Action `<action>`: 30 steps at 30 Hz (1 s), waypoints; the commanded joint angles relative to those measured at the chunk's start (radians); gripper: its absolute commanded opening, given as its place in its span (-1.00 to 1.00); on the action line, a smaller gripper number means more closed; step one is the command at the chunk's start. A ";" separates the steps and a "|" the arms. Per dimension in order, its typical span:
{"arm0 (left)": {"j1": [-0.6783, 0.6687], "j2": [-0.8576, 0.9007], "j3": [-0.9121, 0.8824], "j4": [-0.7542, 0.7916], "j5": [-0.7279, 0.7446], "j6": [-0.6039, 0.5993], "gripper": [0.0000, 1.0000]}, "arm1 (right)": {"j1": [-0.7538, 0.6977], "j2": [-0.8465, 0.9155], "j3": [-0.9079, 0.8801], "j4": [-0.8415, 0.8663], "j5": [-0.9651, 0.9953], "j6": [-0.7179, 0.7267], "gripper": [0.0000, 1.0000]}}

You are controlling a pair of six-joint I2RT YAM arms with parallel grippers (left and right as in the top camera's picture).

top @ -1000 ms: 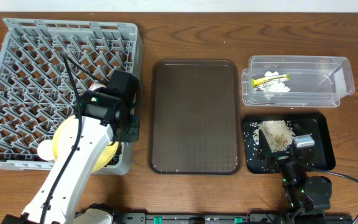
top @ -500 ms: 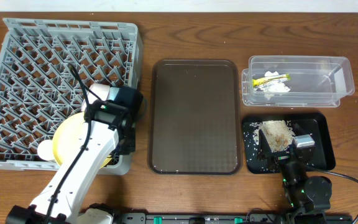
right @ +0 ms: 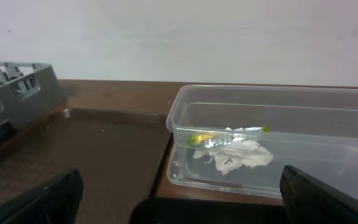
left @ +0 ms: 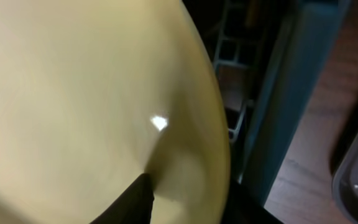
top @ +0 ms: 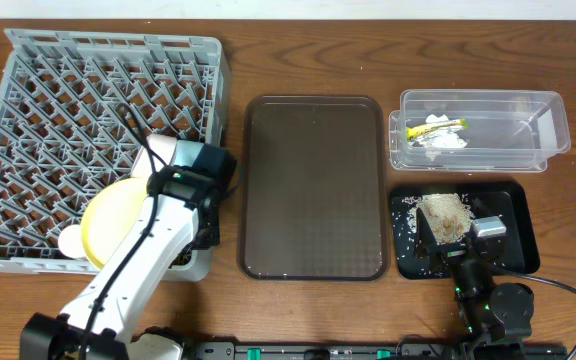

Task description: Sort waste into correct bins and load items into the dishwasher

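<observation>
- Seemingly near done: far left, yellow plate (top: 118, 215) sits in the grey dish rack (top: 28, 60); left gripper (left: 160, 196) touches it, grip unclear.
- Upper right, wrapper (top: 438, 126) and tissue (top: 448, 142) lie in the clear tub (top: 558, 140); below, scraps (top: 443, 212) in the black tray (top: 523, 195), right gripper (top: 463, 240) wide and empty.
- Only the left wrist view shows a finger (left: 135, 202) on the plate.

A round yellow plate (top: 113, 215) sits at the front right of the grey dish rack (top: 58, 90). A yellow-green wrapper (top: 438, 125) and a crumpled white tissue (top: 446, 142) lie in the clear tub (top: 553, 125). Beige food scraps (top: 446, 215) are heaped in the black tray (top: 518, 210).
</observation>
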 commanded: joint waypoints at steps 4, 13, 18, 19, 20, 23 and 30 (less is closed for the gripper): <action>-0.008 0.051 -0.009 0.009 -0.029 -0.015 -0.63 | -0.007 -0.002 -0.001 -0.004 0.002 -0.005 0.99; -0.008 0.031 0.050 -0.030 -0.023 -0.001 -0.84 | -0.007 -0.002 -0.001 -0.004 0.002 -0.005 0.98; -0.008 -0.016 0.130 -0.034 0.036 0.094 -0.84 | -0.007 -0.002 -0.001 -0.004 0.002 -0.005 0.98; -0.008 -0.025 0.143 -0.034 0.035 0.107 -0.84 | -0.007 -0.002 -0.001 -0.004 0.002 -0.005 0.99; -0.008 -0.036 0.157 -0.033 0.031 0.119 -0.85 | -0.007 -0.002 -0.001 -0.004 0.003 -0.005 0.99; -0.007 -0.048 0.180 -0.029 0.031 0.159 -0.85 | -0.007 -0.002 -0.001 -0.004 0.002 -0.005 0.98; -0.007 -0.049 0.209 -0.035 0.005 0.159 -0.85 | -0.007 -0.002 -0.001 -0.004 0.002 -0.005 0.99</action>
